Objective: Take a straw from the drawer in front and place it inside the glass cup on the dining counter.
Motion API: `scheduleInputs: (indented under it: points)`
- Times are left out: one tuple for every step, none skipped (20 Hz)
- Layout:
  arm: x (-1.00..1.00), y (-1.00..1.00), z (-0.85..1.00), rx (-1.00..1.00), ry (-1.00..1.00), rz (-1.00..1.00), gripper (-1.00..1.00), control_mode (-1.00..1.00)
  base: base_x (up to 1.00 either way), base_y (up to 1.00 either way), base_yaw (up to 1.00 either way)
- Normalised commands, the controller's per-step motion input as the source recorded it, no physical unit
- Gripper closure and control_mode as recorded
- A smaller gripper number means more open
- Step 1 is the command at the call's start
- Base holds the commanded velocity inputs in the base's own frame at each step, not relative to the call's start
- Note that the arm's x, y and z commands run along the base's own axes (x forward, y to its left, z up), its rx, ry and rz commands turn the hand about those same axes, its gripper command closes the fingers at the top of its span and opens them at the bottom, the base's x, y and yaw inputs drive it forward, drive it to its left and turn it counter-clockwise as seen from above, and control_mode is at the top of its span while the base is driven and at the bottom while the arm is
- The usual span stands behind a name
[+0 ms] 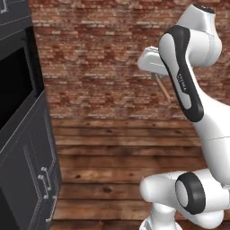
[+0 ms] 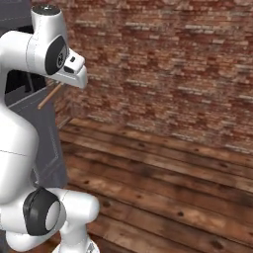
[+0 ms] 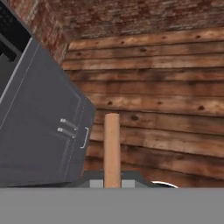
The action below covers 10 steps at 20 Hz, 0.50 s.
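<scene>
From the left base view the straw (image 1: 162, 88) slants toward five o'clock below the claw (image 1: 154, 75); from the right it points toward seven; the hand view shows it clamped, long axis running to twelve.

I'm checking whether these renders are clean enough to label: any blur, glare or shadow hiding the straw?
Left base view: even flat light, straw sharp but partly behind the arm. Right base view: no glare, straw clear against the dark cabinet. Hand view: straw close, slightly soft-edged, no cast shadow.
</scene>
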Motion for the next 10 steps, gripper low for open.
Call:
scheduleInputs:
  points:
    - [0.0,0.0,0.0,0.0,0.0,0.0,1.0,1.0,1.0,-0.6,0.08]
    - [0.0,0.0,0.0,0.0,0.0,0.0,1.0,1.0,1.0,-0.6,0.04]
    - [0.0,0.0,0.0,0.0,0.0,0.0,1.0,1.0,1.0,-0.61,0.0]
    - [0.0,0.0,0.0,0.0,0.0,0.0,1.0,1.0,1.0,-0.59,0.0]
    - [0.0,0.0,0.0,0.0,0.0,0.0,1.0,1.0,1.0,-0.56,0.0]
    - [0.0,0.0,0.0,0.0,0.0,0.0,1.0,1.0,1.0,-0.58,0.0]
    - [0.0,0.0,0.0,0.0,0.0,0.0,1.0,1.0,1.0,-0.56,-0.01]
    - [0.0,0.0,0.0,0.0,0.0,0.0,1.0,1.0,1.0,-0.58,-0.03]
    - [0.0,0.0,0.0,0.0,0.0,0.0,1.0,1.0,1.0,-0.57,-0.05]
    - [0.0,0.0,0.0,0.0,0.0,0.0,1.0,1.0,1.0,-0.58,-0.06]
